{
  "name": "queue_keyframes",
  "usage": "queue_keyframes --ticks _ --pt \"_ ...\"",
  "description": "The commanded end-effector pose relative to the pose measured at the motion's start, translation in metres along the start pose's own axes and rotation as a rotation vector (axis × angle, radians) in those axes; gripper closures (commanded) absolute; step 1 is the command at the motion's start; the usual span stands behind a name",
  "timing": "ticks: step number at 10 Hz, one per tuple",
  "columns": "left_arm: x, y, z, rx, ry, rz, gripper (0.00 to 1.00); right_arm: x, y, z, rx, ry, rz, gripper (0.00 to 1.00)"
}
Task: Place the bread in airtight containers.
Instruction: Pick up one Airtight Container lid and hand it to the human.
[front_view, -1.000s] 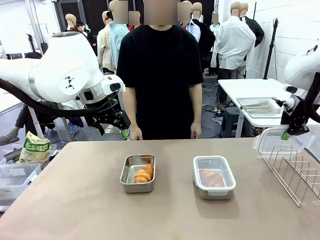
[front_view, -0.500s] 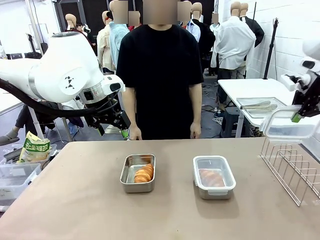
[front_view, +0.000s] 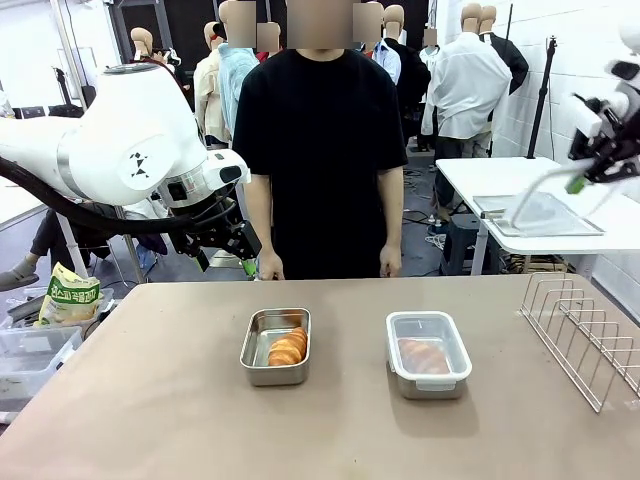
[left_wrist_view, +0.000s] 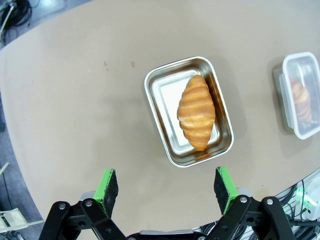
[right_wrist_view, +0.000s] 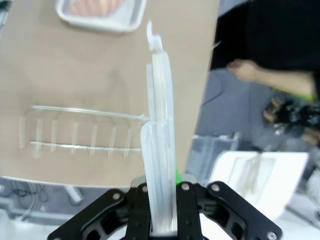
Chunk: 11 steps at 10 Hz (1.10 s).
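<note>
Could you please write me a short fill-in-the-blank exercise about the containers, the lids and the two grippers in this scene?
1. The left container holding a bread roll has no ____ on it.
2. The right gripper is shut on a clear ____, held up in the air.
3. The left gripper has its jaws ____ and holds nothing.
4. The right container is ____ with a clear lid over its bread.

Missing words: lid; lid; open; closed

Even indoor light is falling from above, leaving soft shadows beside both tubs (front_view: 275, 347). The right wrist view is blurring throughout; the left wrist view is staying sharp, bending at its edges.
</note>
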<state>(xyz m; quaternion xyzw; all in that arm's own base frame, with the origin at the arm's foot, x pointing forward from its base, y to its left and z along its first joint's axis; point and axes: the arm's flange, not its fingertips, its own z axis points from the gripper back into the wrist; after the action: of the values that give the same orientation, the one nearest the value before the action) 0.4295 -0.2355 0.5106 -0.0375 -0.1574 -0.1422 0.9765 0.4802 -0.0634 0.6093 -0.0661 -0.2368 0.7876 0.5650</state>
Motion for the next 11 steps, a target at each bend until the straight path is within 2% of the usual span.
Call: queue_keyframes --ticks 1,5,6,11 --pt "0.0 0.001 0.001 -0.001 -0.001 0.009 0.0 0.02 -0.017 0.011 -0.114 -0.054 0.143 1.0" --pt "0.0 0.001 0.001 -0.001 -0.001 0.009 0.0 0.076 -0.074 0.024 -0.24 -0.08 0.345 1.0" --pt "0.0 0.001 0.001 -0.001 -0.001 0.009 0.0 0.088 -0.092 0.013 -0.243 -0.096 0.367 1.0" --pt "0.0 0.001 0.001 -0.001 -0.001 0.009 0.0 0.123 -0.125 -0.063 -0.226 -0.212 0.448 1.0"
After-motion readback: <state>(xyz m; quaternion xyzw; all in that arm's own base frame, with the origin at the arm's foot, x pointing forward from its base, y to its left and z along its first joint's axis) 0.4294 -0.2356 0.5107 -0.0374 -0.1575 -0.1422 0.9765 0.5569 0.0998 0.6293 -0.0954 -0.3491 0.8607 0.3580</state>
